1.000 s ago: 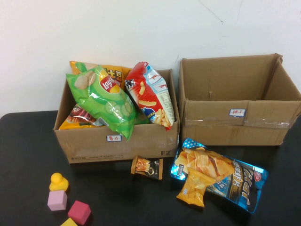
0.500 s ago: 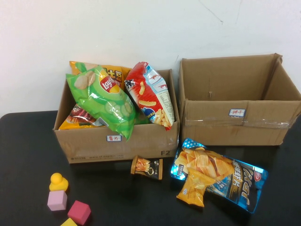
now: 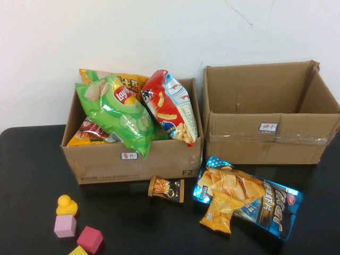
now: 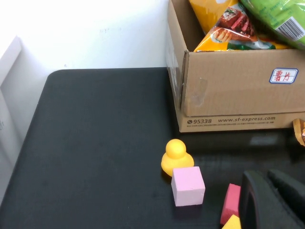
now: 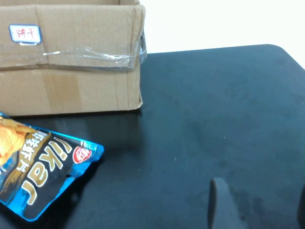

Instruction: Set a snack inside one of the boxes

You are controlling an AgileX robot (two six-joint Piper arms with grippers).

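Note:
The left cardboard box holds several snack bags, among them a green Lay's bag and a red bag. The right box looks empty. On the black table in front lie a blue chips bag with a small yellow packet on it, and a small brown packet. Neither arm shows in the high view. My left gripper hangs well above the table near the toy blocks, fingers together, empty. My right gripper is open and empty over bare table to the right of the blue bag.
A yellow duck, a pink cube, a red cube and a yellow block sit at the front left. The duck and pink cube lie close to my left gripper. A white wall stands behind the boxes.

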